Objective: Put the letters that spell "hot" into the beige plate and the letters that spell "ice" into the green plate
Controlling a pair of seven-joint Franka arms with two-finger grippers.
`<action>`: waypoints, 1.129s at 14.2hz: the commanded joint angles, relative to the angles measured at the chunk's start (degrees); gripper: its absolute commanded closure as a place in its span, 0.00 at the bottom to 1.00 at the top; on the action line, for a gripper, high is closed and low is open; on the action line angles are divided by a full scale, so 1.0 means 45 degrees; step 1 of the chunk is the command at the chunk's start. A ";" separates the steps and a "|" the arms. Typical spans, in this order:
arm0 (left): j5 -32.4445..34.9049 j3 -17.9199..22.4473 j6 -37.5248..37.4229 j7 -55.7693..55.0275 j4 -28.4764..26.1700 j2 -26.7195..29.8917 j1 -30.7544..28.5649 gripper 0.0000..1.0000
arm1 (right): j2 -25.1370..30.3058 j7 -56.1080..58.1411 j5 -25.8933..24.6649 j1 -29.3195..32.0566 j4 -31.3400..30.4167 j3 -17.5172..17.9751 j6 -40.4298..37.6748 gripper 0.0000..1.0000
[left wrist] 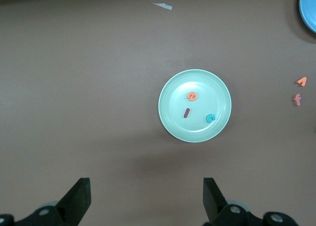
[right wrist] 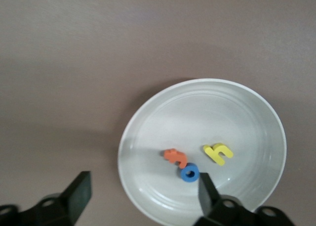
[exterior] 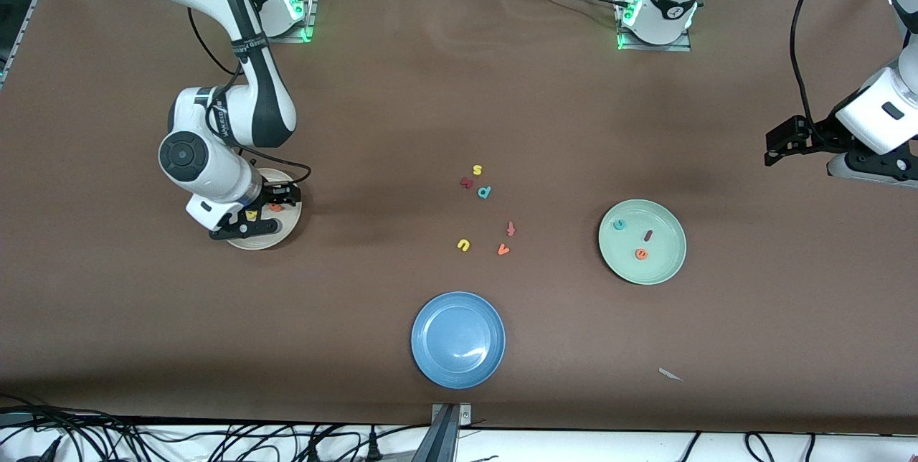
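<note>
Right hand: the right hand (right wrist: pixel 140 196) hangs low over the beige plate (exterior: pixel 287 229) at the right arm's end of the bench (exterior: pixel 401 103), fingers spread and pinching nothing.
"hot" letters: the yellow h (right wrist: pixel 218 153), blue o (right wrist: pixel 190 173) and orange t (right wrist: pixel 175 158) lie together in the beige plate, the o just beside one finger; that word looks done.
Left hand: the left hand (left wrist: pixel 145 196) waits high over the left arm's end of the bench, fingers spread wide and empty.
"ice" letters: the teal c (exterior: pixel 620 224), maroon i (exterior: pixel 648 235) and orange e (exterior: pixel 641 254) lie apart from one another in the green plate (exterior: pixel 670 261), so this word looks done too.
Leftovers: between the plates lie a yellow s (exterior: pixel 477 170), a maroon letter (exterior: pixel 466 182) I cannot read, a teal letter (exterior: pixel 484 192), a reddish f (exterior: pixel 510 229), a yellow u (exterior: pixel 463 244) and an orange v (exterior: pixel 503 250).
Blue plate: the blue plate (exterior: pixel 430 361) sits nearer the front camera, with nothing in it.
In the way: nothing blocks either hand's way up.
</note>
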State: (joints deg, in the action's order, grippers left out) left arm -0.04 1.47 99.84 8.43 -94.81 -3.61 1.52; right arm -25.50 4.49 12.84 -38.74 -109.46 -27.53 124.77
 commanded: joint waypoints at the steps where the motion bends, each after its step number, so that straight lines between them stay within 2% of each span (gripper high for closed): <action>1: 0.0282 -0.0540 -0.0136 -0.0409 -0.0865 0.1252 -0.0299 0.00 | 0.0276 -0.0370 0.0252 0.0055 0.0747 -0.0034 -0.1239 0.00; 8: 0.0790 -0.0717 -0.0136 -0.0117 -0.0805 0.1194 -0.0104 0.00 | 0.0181 -0.1094 0.0212 0.0015 0.2619 -0.0249 -0.3678 0.00; 11: 0.0790 -0.1572 -0.0194 -0.0155 -0.0883 0.1291 -0.0474 0.00 | 0.0198 -0.1037 0.0116 0.0326 0.3034 -0.0152 -0.4152 0.00; 12: 0.0790 -0.1847 -0.0311 -0.0194 -0.0864 0.1330 -0.0514 0.00 | 0.0470 -0.1018 0.0077 0.1025 0.3034 0.0487 -0.4153 0.00; 14: 0.0770 -0.1831 -0.0371 -0.0194 -0.0844 0.1427 -0.0340 0.00 | 0.0977 -0.1018 -0.0641 0.2897 0.2938 0.2417 -0.4270 0.00; 16: 0.0770 -0.1249 -0.0371 -0.0117 -0.0883 0.1428 0.0187 0.00 | 0.1486 -0.1037 -0.1308 0.4715 0.2859 0.4119 -0.4639 0.00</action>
State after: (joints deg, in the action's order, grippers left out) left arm 2.16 -6.03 98.53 7.91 -97.42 1.31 0.90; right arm -22.35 0.13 9.67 -24.95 -96.03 -16.09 106.38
